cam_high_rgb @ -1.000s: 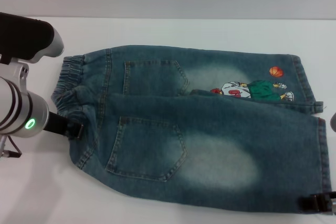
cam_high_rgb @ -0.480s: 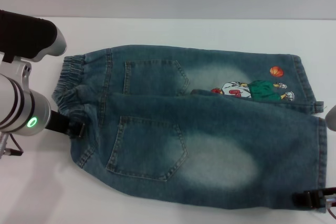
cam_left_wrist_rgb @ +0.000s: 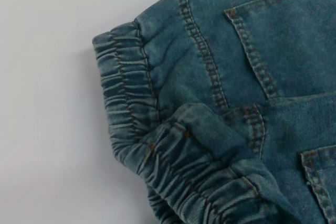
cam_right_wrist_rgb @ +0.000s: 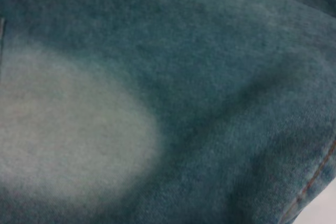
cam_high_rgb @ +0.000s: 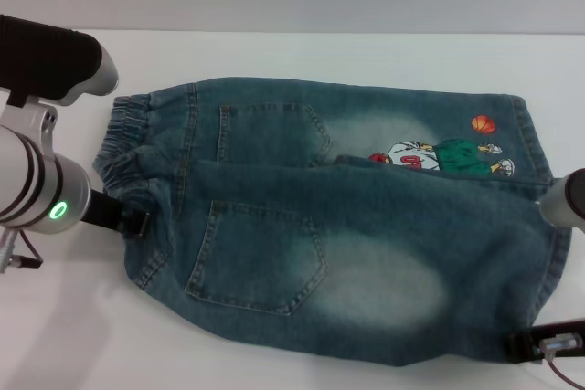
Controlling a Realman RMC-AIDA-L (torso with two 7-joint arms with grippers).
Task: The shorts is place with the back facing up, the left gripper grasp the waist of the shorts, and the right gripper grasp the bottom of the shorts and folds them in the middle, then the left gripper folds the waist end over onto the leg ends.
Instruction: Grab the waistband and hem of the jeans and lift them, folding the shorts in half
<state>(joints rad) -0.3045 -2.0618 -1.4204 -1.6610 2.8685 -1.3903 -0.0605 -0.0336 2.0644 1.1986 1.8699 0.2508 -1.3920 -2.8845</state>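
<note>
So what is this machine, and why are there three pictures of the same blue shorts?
It is a robot with two arms, and each picture comes from a different camera. The big view looks down from its head at the denim shorts on a white table. The left gripper pinches the ruffled waist. The right gripper is closing on the near leg's hem at the bottom of the shorts. The other two cameras sit on the wrists: one sees the crinkly waist close up, the other sees a pale faded patch of denim.

Shorts [cam_high_rgb: 366,226]: matt faded denim; waist [cam_left_wrist_rgb: 131,108] crinkled elastic.
</note>
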